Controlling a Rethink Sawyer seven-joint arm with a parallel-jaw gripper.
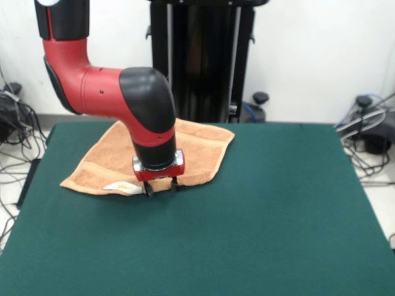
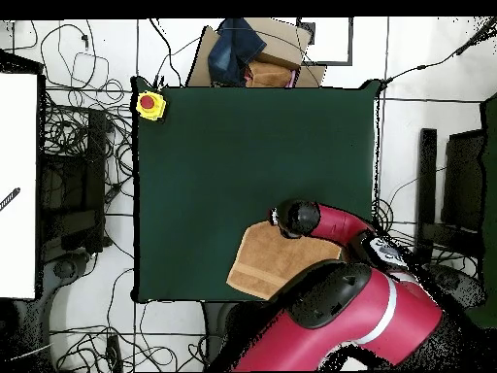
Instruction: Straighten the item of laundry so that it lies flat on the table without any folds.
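One pincer [image 1: 160, 187] is lowered onto the near edge of the towel [image 1: 197, 151], its fingertips fully apart and touching or just above the cloth; they do not pinch it. Most of the towel lies behind the pincer on the table [image 1: 265, 234], with the white label [image 1: 121, 187] just beside the tips. I judge the step needs a firm edge grip, then a low, slow pull outward. Only the front view shows the fingertips; overhead, the arm covers them and part of the towel.

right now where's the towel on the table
In the front view the towel lies at the table's far left part, under the claw, whose tips stand at its near edge beside the white label.
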